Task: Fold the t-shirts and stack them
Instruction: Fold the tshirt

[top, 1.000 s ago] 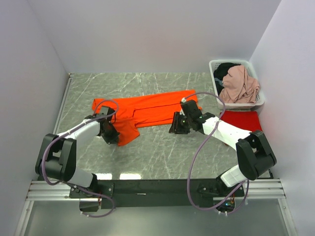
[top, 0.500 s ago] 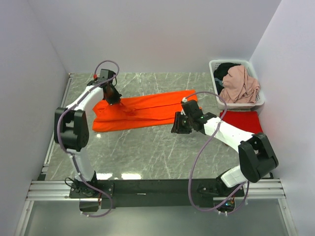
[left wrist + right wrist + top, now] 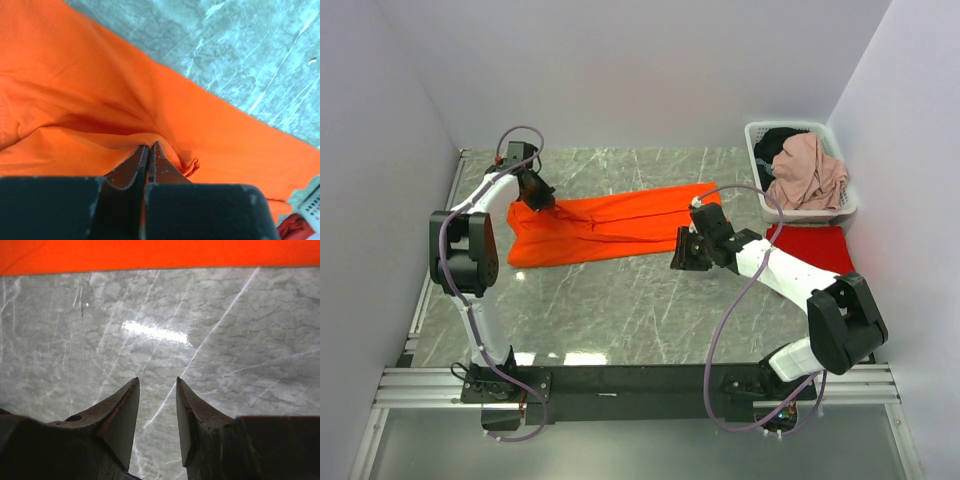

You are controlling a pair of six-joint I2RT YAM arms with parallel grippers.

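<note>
The orange t-shirt (image 3: 610, 225) lies as a long folded band across the middle of the table. At its far left corner my left gripper (image 3: 538, 195) is shut on a pinch of that cloth; the left wrist view shows the orange t-shirt (image 3: 75, 85) bunched around the closed left gripper (image 3: 149, 145). My right gripper (image 3: 682, 255) hovers open just off the band's near right edge. In the right wrist view the right gripper (image 3: 157, 382) has only bare marble between its fingers, with the orange t-shirt (image 3: 150, 252) along the top. The red t-shirt (image 3: 810, 247) lies folded flat at the right.
A white laundry basket (image 3: 756, 150) holding pink and dark clothes stands at the back right, just beyond the red t-shirt. Grey marble table (image 3: 620, 310) stretches in front of the orange band. White walls close in the left, back and right.
My left gripper swung from the near left to the far left corner, carrying the orange cloth over itself, so the shirt's near flap is now folded up. The right gripper hardly moved.
</note>
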